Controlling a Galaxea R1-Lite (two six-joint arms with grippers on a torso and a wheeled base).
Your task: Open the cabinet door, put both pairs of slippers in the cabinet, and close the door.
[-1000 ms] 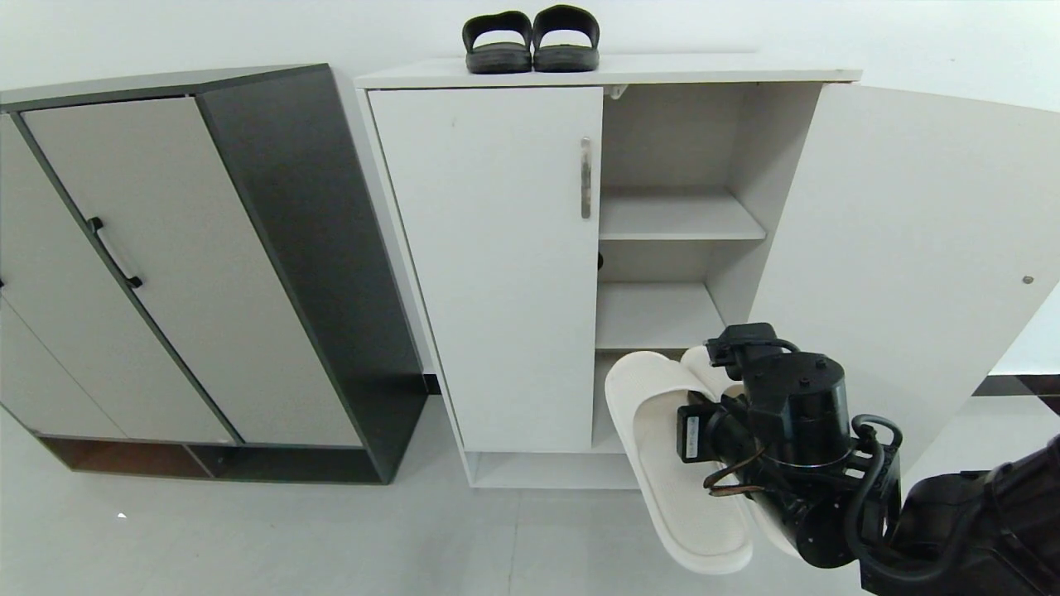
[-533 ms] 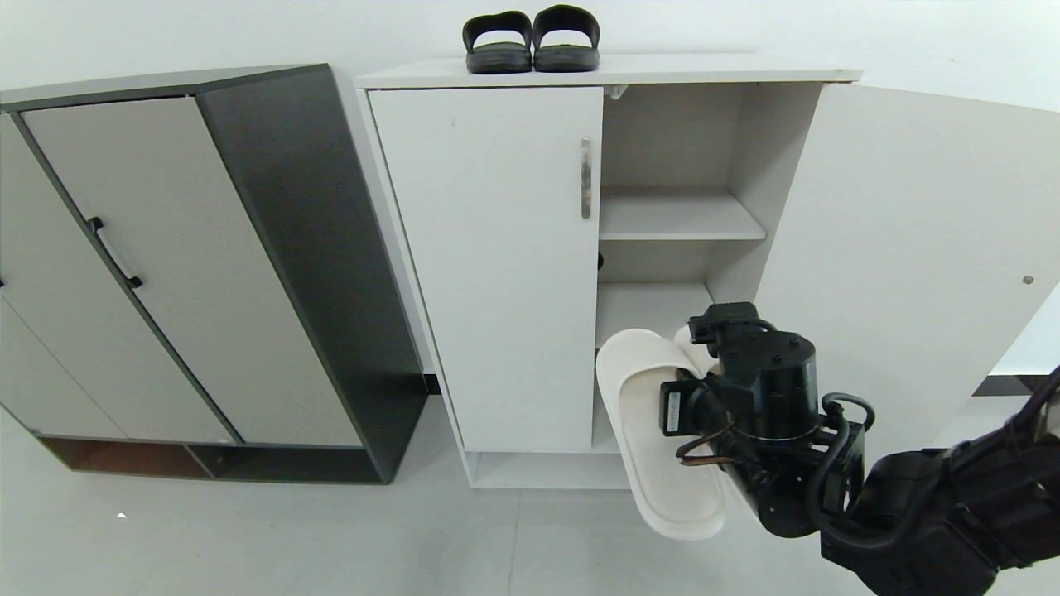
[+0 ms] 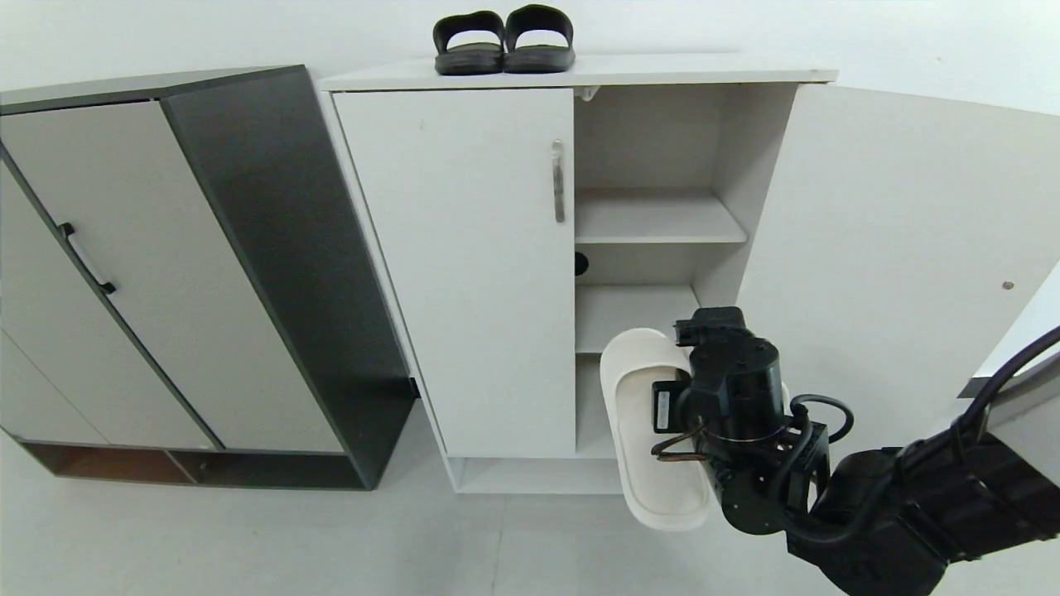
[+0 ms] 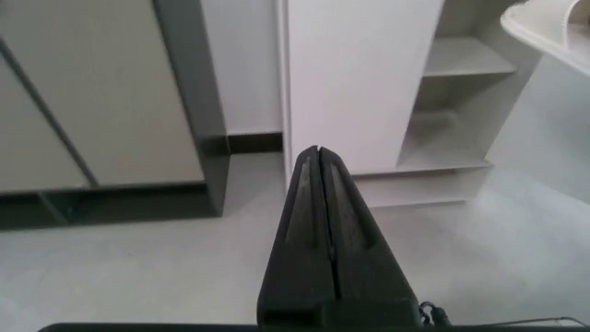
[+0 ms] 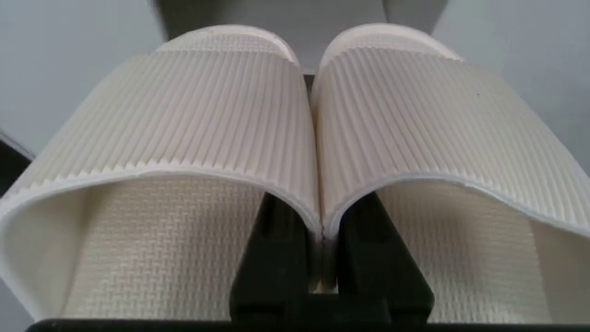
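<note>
Fingers [image 5: 277, 263] on my right gripper [image 5: 318, 244] are clamped on the white slippers [image 5: 184, 138]. They pinch the two ribbed straps where they meet in the middle, so the pair hangs together as one bundle. From the head view, the white slippers [image 3: 654, 430] sit toe-up in front of the white cabinet [image 3: 464, 273], just short of the lower shelves [image 3: 633, 314] straight ahead of those fingers. The open door [image 3: 869, 248] swings out to the right of them, and the shut door with its metal handle [image 3: 559, 180] is to the left. Way above my fingers, on the cabinet's top, is the pair of black slippers [image 3: 503, 40], side by side. There's a little white label [image 3: 662, 407] on my right wrist, but the print is too small for me to read. The right wrist view gives the close-up stuff, meaning the ridged strap texture and the patterned footbeds. The head view gives the layout, including the grey cabinet [image 3: 207, 273] off to the left. My left gripper [image 4: 319, 184] is pressed fully closed with nothing in it. It hangs low over the floor, with the white cabinet [image 4: 359, 83] ahead of it.
</note>
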